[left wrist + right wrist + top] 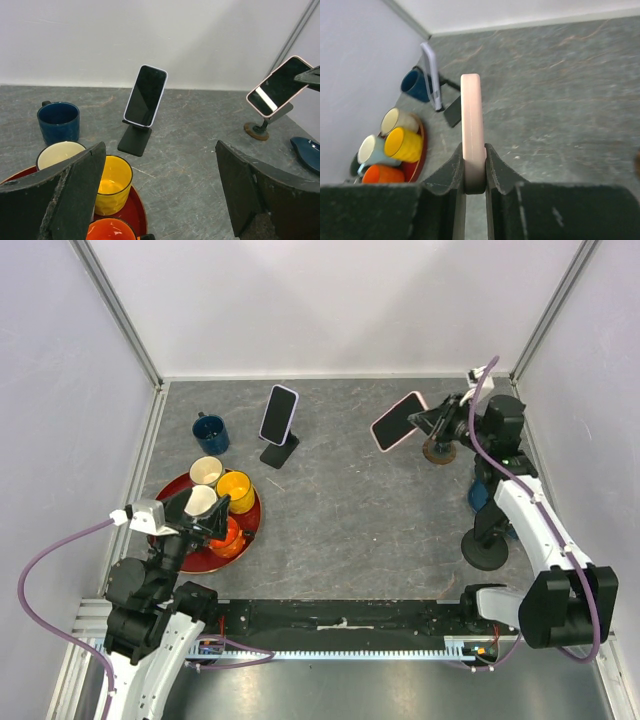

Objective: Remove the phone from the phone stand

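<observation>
A pink-cased phone [398,421] is tilted at the back right, and my right gripper [425,420] is shut on its edge. In the right wrist view the fingers [473,150] pinch the pink edge [471,110] from both sides. Its stand [437,452], with a round brown base [259,131], sits just right of and below the phone [280,85]. I cannot tell whether the two still touch. A second phone [279,413], in a pale case, leans on a black stand [279,452] at the back centre. My left gripper [205,523] hangs open over the cups, nothing between its fingers [160,150].
A red tray [252,528] at the left holds a cream cup [206,471], a yellow cup [235,488] and an orange cup [228,536]. A dark blue mug [211,433] stands behind it. A blue object [307,150] lies right of the brown base. Walls close in the back and both sides.
</observation>
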